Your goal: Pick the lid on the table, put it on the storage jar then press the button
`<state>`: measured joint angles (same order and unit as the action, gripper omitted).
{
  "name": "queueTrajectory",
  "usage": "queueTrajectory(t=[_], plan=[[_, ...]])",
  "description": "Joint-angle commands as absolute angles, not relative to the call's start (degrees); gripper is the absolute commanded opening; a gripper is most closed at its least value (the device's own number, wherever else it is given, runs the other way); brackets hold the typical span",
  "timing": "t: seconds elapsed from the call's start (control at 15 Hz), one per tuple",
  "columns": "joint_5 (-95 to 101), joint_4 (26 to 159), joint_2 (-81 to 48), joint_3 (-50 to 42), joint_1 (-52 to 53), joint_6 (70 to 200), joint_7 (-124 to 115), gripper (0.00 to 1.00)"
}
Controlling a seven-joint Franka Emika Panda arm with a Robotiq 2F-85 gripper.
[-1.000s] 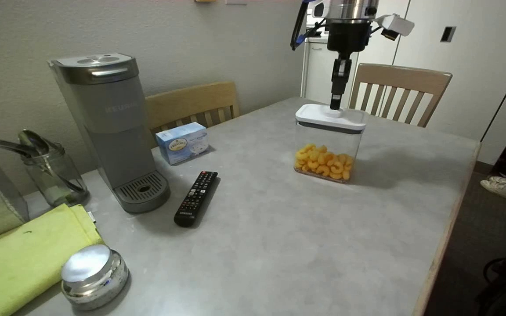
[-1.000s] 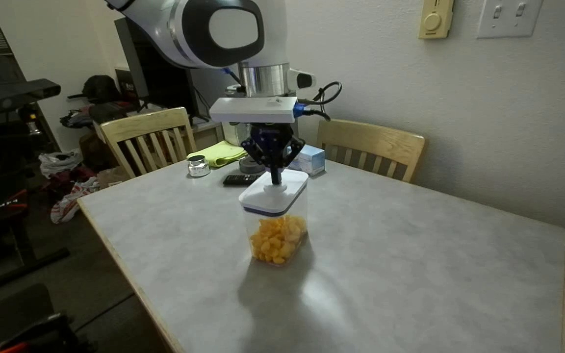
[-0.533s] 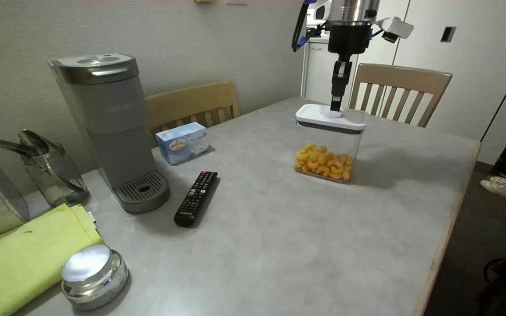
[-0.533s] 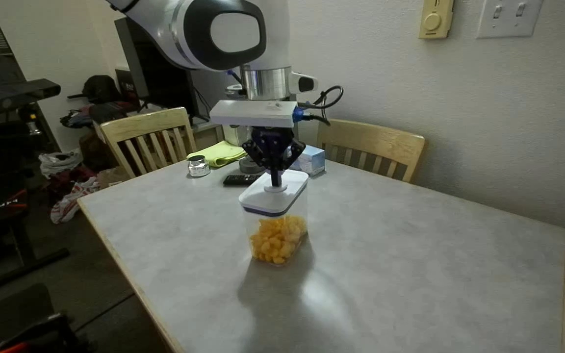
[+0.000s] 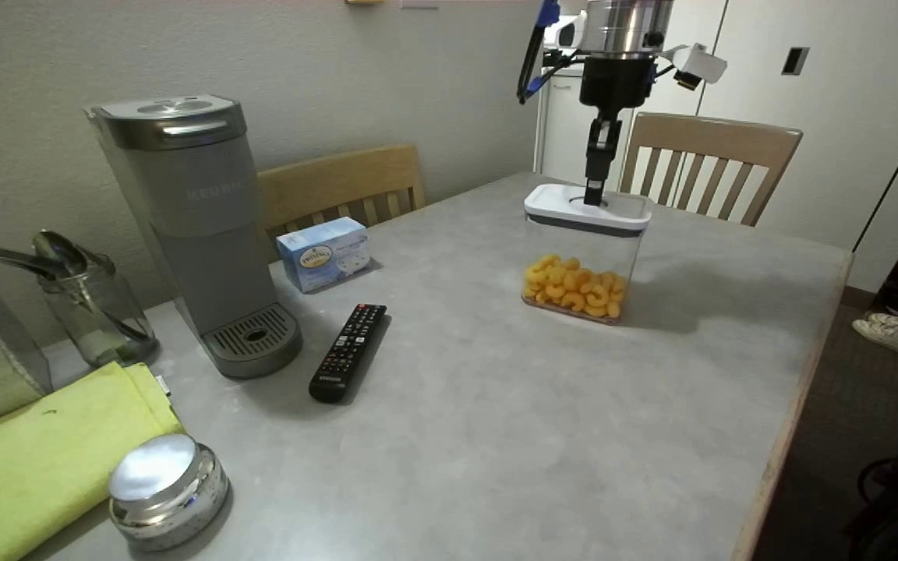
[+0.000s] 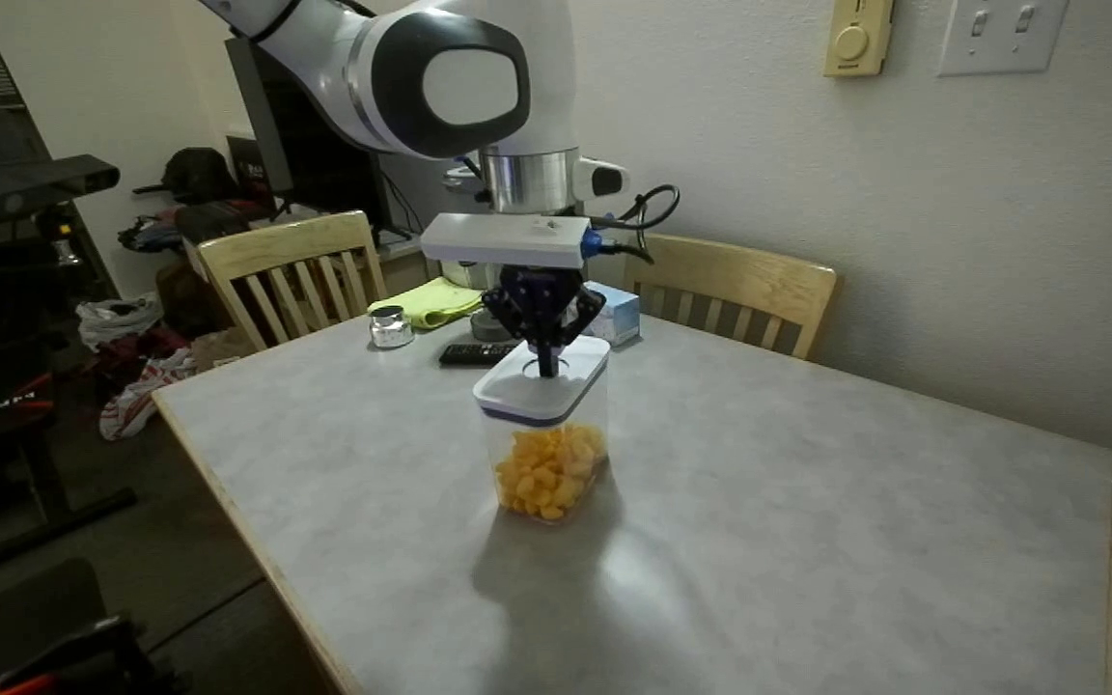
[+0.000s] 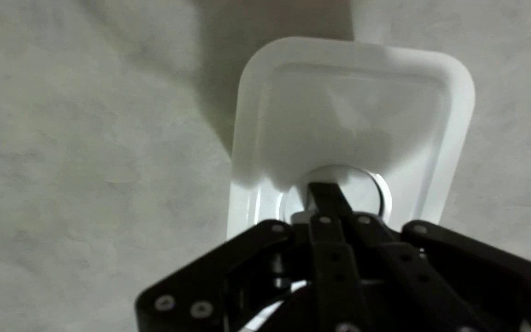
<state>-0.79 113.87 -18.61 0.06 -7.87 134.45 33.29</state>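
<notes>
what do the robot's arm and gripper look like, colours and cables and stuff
The arm is glossy white, with a black oval ring around a pale panel and a silver collar. Below sits a flat white box with blue connectors and black cables. The gripper is black and jointed, with pale round screw heads showing in the wrist view.

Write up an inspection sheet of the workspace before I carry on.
Surface: mottled grey tabletop, with shadows and glare.
Job's things: flat white plastic lid with rounded corners, seated on the clear squarish storage jar of yellow-orange curls; the lid's round white button appears not raised.
Clutter: tall grey coffee machine, blue cardboard Twinings box, black plastic remote, yellow cloth, round shiny metal tin, glass jar with metal cutlery.
Gripper: black metal gripper, shut, apparently touching the button.
Cables: black cables beside the silver wrist.
Surroundings: slat-backed wooden chairs, pale wall, white shoes.
</notes>
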Motion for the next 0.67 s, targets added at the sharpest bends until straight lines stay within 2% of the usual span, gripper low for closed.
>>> queueTrajectory(t=[0.0, 0.6], plan=[[-0.54, 114.61, -22.52, -0.03, -8.79, 137.75, 33.99, 0.0], [1.07, 115.59, -16.94, -0.27, -8.33, 134.01, 32.94, 0.0]])
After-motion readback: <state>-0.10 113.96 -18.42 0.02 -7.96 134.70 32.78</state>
